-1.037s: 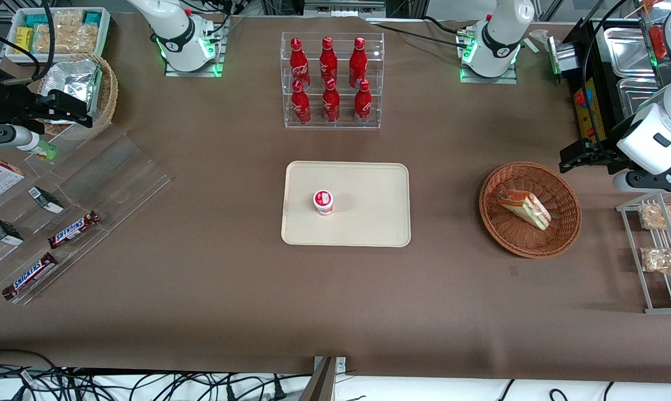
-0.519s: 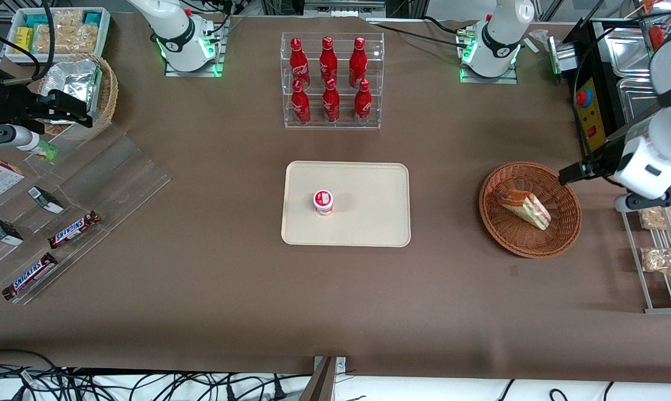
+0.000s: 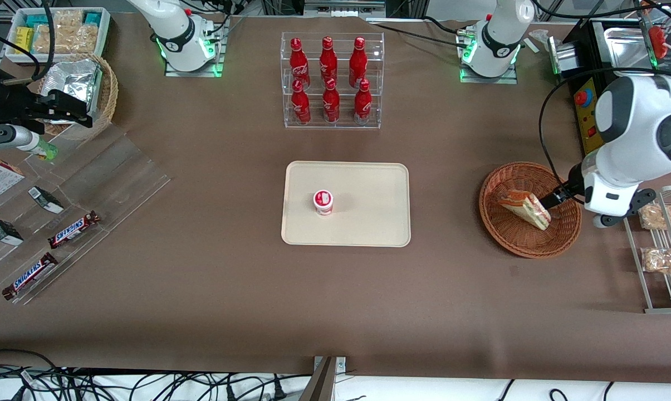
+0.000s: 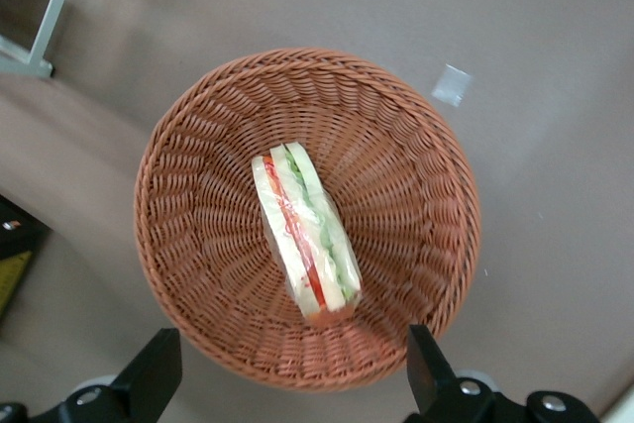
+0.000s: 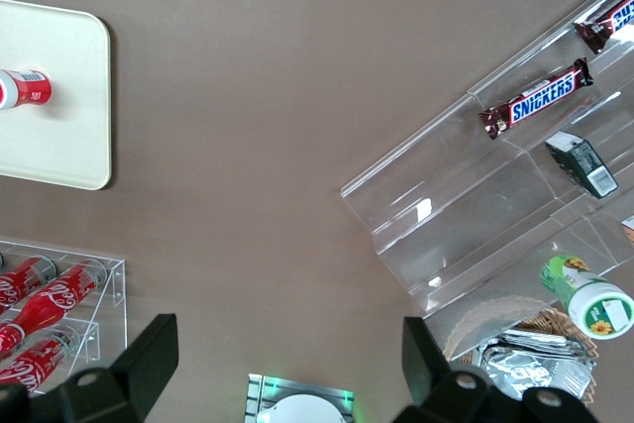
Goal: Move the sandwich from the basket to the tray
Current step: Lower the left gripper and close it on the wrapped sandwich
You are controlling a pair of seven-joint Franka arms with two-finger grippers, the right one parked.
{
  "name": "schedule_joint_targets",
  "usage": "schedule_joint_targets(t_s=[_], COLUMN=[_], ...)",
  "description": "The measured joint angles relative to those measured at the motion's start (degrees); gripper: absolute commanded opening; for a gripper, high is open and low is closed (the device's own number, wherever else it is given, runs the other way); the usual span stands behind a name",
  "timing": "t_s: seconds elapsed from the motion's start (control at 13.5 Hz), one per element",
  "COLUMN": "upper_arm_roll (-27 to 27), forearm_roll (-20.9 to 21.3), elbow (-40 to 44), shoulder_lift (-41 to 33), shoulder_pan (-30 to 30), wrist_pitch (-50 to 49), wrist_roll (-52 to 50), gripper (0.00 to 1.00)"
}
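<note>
The sandwich (image 3: 524, 208), a wrapped wedge with red and green filling, lies in the reddish-brown wicker basket (image 3: 513, 236) toward the working arm's end of the table. My gripper (image 3: 554, 198) hangs open well above the basket's rim, clear of the sandwich and not touching it. In the left wrist view the sandwich (image 4: 302, 235) lies in the middle of the basket (image 4: 198, 245), and the gripper (image 4: 289, 371) stands wide open over the rim with nothing between its fingers. The cream tray (image 3: 368, 184) sits mid-table and holds a small red and white cup (image 3: 323, 201).
An acrylic rack of red bottles (image 3: 331, 81) stands farther from the camera than the tray. A wire rack with snack bags (image 3: 661, 253) is beside the basket. Metal trays (image 3: 627, 44) sit above that. A clear shelf with Snickers bars (image 3: 62, 223) lies toward the parked arm's end.
The working arm has swung in and down from beside the basket. Its gripper now hangs over the basket's rim, still well above the sandwich. The sandwich and the tray have not moved.
</note>
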Motion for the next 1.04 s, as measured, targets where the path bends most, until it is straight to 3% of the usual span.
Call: schedule_joint_targets(t_s=[0.44, 1.04], upper_arm_roll=[-0.49, -0.7], forearm_roll=[5.63, 9.8], elbow=[-8.19, -11.09], shoulder_lift=[2.52, 7.85], shoulder_pan=[-0.25, -0.48], wrist_pitch=[12.71, 21.48], wrist_roll=[-13.42, -20.03], gripper=[1.0, 1.0])
